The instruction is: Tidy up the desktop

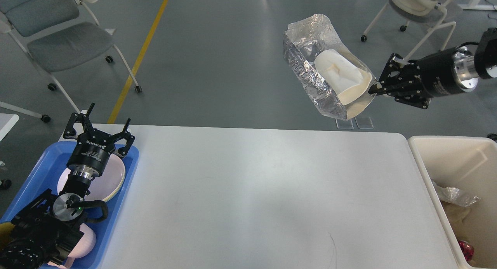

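The white desktop (248, 191) fills the middle of the head view and nothing lies on it. My right gripper (376, 89) is shut on the edge of a crumpled foil tray (310, 73) and holds it high above the table's far right edge. A white paper cup (341, 77) lies on its side inside the foil tray. My left gripper (99, 123) is open and empty, held over the blue tray (46, 160) at the left.
The blue tray holds a pink-white plate (110, 177) and another dish at the bottom left. A cream bin (450, 156) stands off the table's right edge with wrappers inside. Chairs (50, 36) stand on the floor behind.
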Robot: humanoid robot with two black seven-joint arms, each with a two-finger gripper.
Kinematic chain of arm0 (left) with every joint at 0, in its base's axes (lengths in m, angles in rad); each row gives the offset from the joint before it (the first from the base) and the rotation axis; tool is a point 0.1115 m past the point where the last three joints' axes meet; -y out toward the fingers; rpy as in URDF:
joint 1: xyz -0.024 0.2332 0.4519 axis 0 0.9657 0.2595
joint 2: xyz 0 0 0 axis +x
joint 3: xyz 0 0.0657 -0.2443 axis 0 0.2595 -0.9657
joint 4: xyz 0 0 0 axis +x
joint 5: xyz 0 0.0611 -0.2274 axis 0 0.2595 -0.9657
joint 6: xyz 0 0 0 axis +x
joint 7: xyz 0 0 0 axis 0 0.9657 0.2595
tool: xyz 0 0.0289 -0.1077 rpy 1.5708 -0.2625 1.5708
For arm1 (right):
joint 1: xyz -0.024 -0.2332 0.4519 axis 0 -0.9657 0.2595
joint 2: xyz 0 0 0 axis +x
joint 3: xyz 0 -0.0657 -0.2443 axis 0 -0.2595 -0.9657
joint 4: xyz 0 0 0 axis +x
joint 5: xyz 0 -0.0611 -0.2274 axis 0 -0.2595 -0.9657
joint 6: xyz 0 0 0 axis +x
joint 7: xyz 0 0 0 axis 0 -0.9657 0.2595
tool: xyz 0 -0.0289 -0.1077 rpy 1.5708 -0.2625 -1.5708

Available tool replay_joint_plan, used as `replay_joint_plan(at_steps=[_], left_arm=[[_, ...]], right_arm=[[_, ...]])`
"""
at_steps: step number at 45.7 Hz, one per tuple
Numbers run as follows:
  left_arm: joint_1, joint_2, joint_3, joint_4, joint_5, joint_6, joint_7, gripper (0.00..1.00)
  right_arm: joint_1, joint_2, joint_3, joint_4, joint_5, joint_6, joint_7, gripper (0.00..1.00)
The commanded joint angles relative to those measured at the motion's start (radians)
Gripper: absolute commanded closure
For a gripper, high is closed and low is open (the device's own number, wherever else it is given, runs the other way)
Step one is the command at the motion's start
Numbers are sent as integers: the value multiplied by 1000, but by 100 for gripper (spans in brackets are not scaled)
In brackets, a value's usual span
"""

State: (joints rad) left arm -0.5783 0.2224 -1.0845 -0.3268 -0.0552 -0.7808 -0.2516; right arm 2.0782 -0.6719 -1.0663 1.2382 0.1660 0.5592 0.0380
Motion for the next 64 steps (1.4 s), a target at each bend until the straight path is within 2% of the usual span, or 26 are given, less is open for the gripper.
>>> replay_joint_plan(at_steps=[1, 8, 15, 21, 27, 35, 36, 37, 38, 40, 41, 49, 58, 64], left_arm=[[0, 0, 0, 0, 0, 0, 0, 4], [0, 0, 0, 0, 0, 0, 0, 4], [0, 0, 0, 0, 0, 0, 0, 4], [0, 0, 0, 0, 0, 0, 0, 4], [0, 0, 0, 0, 0, 0, 0, 4], [0, 0, 0, 0, 0, 0, 0, 4], [0, 0, 0, 0, 0, 0, 0, 4], [0, 0, 0, 0, 0, 0, 0, 4], [0, 0, -2, 0, 0, 0, 0, 4], [0, 0, 0, 0, 0, 0, 0, 4], [0, 0, 0, 0, 0, 0, 0, 4], [0, 0, 0, 0, 0, 0, 0, 4], [0, 0, 0, 0, 0, 0, 0, 4], [0, 0, 0, 0, 0, 0, 0, 4]], right_arm=[[-4, -17, -55, -52, 6, -27, -1, 100], [-147, -115, -89, -120, 6, -157, 0, 100], [-315, -241, -89, -128, 4, -390, 0, 100], [-469, -301, -84, -137, 7, -567, 0, 100], [-607, -314, -63, -183, 7, -630, 2, 100], [-766, -307, -32, -287, 7, -640, 2, 100], [-791, -305, -26, -308, 7, -640, 2, 95], [-819, -304, -17, -328, 7, -640, 2, 78], [-840, -301, -5, -350, 7, -640, 2, 57], [-886, -292, 23, -391, 7, -640, 2, 9], [-904, -284, 40, -411, 7, -640, 2, 0], [-1027, -250, 129, -460, 6, -639, 2, 0], [-1017, -249, 193, -462, 7, -633, 3, 0], [-981, -227, 340, -465, 6, -627, 6, 0]])
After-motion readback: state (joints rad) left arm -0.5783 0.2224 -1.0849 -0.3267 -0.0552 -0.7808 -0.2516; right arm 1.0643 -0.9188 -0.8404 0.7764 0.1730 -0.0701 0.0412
